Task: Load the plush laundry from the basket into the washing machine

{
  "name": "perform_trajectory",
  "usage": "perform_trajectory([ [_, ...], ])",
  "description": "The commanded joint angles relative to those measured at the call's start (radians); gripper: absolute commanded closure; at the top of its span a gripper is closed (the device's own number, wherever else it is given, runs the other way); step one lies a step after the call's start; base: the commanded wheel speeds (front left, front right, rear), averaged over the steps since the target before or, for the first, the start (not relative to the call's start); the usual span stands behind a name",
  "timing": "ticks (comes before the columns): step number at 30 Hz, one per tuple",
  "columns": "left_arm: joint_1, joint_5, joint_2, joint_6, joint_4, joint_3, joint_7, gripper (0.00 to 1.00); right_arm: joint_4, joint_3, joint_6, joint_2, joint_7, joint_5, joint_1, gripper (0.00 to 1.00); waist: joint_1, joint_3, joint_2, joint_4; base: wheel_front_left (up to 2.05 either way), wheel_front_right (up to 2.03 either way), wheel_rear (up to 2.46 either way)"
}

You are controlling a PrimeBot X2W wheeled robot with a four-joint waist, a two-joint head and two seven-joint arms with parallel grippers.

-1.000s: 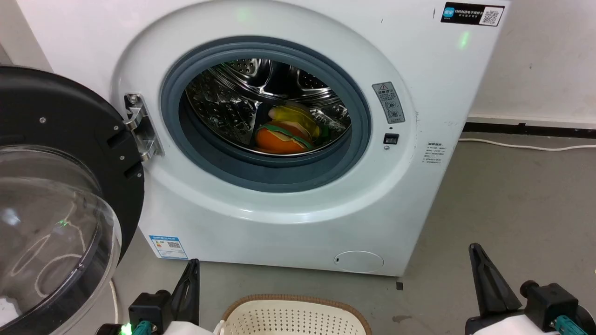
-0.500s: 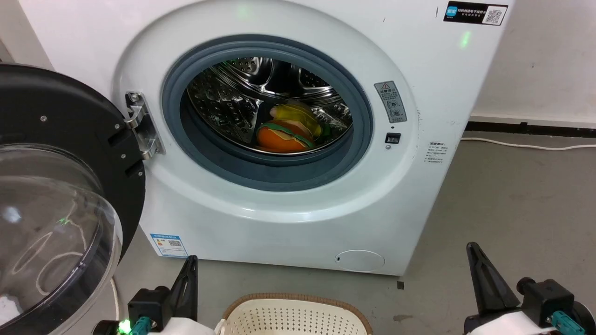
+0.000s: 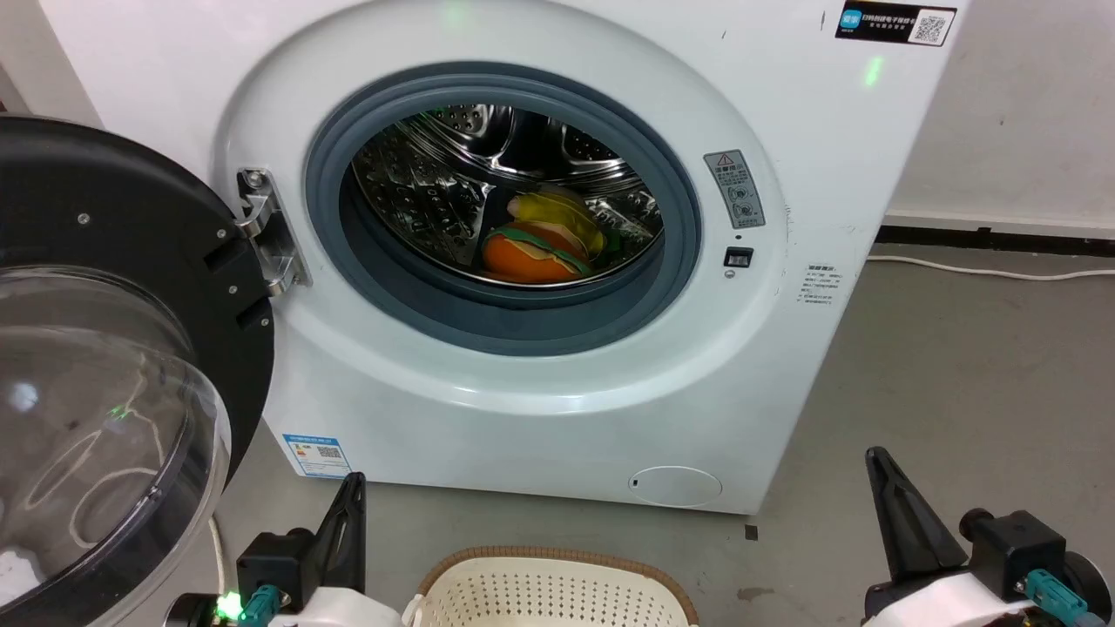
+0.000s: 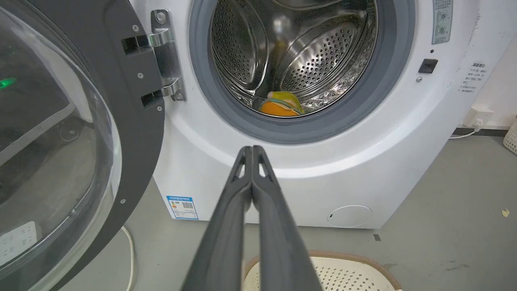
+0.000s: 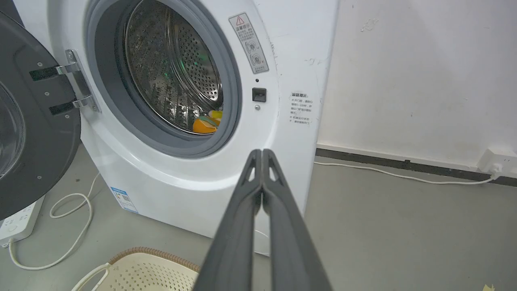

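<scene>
An orange hamburger plush (image 3: 523, 257), layered green and yellow, lies beside a yellow plush (image 3: 557, 213) low in the washing machine (image 3: 540, 418) drum. Its door (image 3: 131, 218) hangs open leftward; bare floor (image 3: 958, 392) lies to its right. Just before it: the basket (image 3: 557, 596), left gripper (image 4: 251, 149) and right gripper (image 5: 261, 151), jaws closed, empty. The right wrist view shows a power strip (image 5: 18, 220) under the door.

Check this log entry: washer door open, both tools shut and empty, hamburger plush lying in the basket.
One error: the hamburger plush lies inside the washing machine, not the basket; the head view shows it. The door is open, left tool and right tool shut and empty.
</scene>
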Motion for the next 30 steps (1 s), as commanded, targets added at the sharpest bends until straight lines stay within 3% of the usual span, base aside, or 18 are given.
perform_trajectory([
  [1, -0.017, 0.009, -0.007, -0.003, -0.009, 0.005, 0.007, 1.0, -0.006, 0.002, 0.0, 0.0, 0.006, -0.011, -0.013, 1.0, 0.0, 0.0, 0.0, 0.0, 0.0, 0.0, 0.0],
  [30, -0.026, 0.061, -0.027, -0.013, -0.056, 0.042, 0.066, 1.0, -0.018, 0.006, -0.001, 0.0, 0.065, -0.037, -0.031, 1.0, 0.0, 0.009, 0.0, 0.009, 0.0, 0.0, 0.0],
])
